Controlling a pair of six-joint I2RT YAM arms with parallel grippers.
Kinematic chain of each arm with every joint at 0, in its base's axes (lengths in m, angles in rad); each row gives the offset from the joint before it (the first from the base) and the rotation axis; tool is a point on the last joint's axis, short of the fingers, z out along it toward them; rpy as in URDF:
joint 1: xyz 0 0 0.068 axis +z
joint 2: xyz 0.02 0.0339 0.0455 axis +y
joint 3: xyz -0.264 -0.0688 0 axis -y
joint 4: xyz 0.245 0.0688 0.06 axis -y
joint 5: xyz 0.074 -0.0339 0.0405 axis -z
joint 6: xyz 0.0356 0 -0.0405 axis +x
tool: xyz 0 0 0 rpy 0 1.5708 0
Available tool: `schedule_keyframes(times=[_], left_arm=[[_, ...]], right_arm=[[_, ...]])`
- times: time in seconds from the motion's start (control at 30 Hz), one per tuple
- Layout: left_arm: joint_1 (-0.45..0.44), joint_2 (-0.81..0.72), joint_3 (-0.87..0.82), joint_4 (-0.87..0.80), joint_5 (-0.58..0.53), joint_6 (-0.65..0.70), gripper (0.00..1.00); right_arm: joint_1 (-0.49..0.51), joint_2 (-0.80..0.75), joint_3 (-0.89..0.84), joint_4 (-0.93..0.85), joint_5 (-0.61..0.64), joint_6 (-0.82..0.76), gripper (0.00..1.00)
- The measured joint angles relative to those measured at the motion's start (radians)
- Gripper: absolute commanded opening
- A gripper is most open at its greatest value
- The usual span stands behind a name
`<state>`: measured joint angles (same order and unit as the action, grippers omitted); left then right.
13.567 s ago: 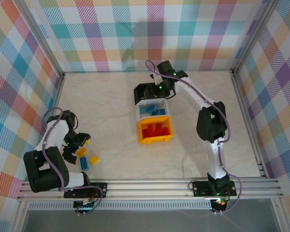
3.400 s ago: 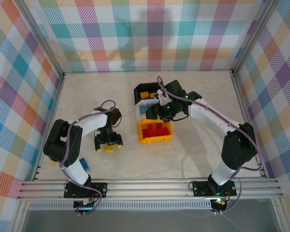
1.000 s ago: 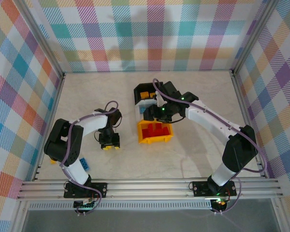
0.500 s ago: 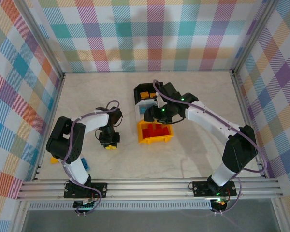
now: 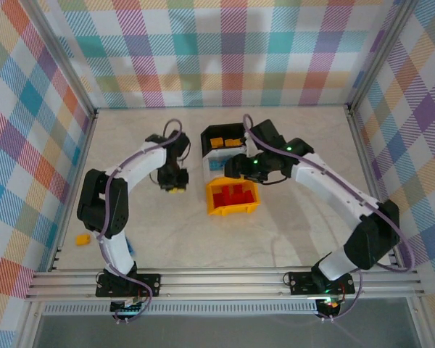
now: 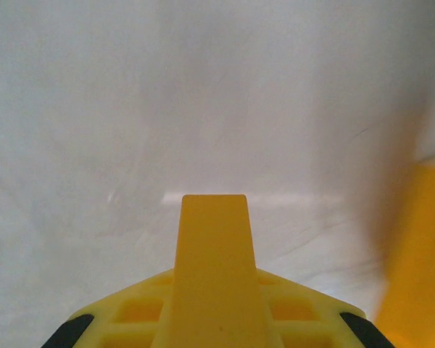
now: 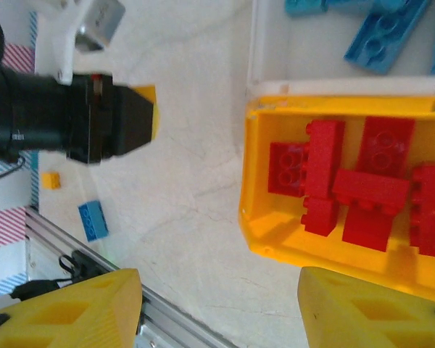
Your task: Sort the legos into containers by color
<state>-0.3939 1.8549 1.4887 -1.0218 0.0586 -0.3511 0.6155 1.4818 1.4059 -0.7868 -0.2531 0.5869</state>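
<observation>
**A:** Top external, leftmost first: what lies loose?

**B:** Two legos on the tabletop (image 5: 145, 145), both near the left arm's base: one orange lego (image 5: 82, 239) and one blue lego (image 7: 93, 221). The left arm is much the nearer to them.

**A:** The left jaws?

**B:** Closed on a yellow lego above the tabletop, just left of the bins. The fingers are the same yellow.

**A:** Which way would it go?

**B:** To the black bin (image 5: 206, 136), I'd judge. It sits right of those jaws and slightly farther back, with two yellow legos (image 5: 217, 142) inside.

**A:** How many bins?

**B:** Three, in a row running far to near: black, white bin (image 7: 255, 43), yellow-orange bin (image 5: 232, 210). There are at least three blue legos (image 7: 380, 40) in the white one and at least six red legos (image 7: 326, 174) in the yellow-orange.

**A:** The right jaws?

**B:** Spread and empty, above where the white bin meets the yellow-orange one.
</observation>
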Motion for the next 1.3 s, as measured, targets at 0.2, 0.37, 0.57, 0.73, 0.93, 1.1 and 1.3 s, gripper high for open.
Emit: schedule_keyframes(times=[0.2, 0.37, 0.57, 0.73, 0.93, 1.1, 1.3], left_arm=[[0.000, 0.221, 0.404, -0.003, 0.053, -0.038, 0.01], [-0.003, 0.430, 0.663, -0.004, 0.121, -0.089, 0.01], [-0.009, 0.575, 0.856, 0.006, 0.184, -0.152, 0.03], [-0.012, 0.614, 0.897, 0.022, 0.222, -0.185, 0.22], [-0.016, 0.624, 0.898, 0.034, 0.239, -0.208, 0.58], [-0.018, 0.624, 0.898, 0.031, 0.239, -0.202, 0.63], [-0.018, 0.558, 0.859, -0.059, 0.148, -0.158, 0.72]], right_arm=[[-0.030, -0.112, -0.027, -0.007, 0.021, 0.002, 0.60], [-0.030, -0.137, -0.068, -0.022, 0.037, 0.009, 0.60], [-0.030, -0.172, -0.105, -0.024, 0.049, 0.027, 0.60], [-0.030, -0.203, -0.132, -0.030, 0.055, 0.031, 0.60], [-0.032, -0.204, -0.132, -0.031, 0.054, 0.030, 0.60], [-0.033, -0.182, -0.132, -0.024, 0.039, 0.026, 0.61], [-0.033, -0.139, -0.126, -0.005, 0.006, 0.018, 0.61]])
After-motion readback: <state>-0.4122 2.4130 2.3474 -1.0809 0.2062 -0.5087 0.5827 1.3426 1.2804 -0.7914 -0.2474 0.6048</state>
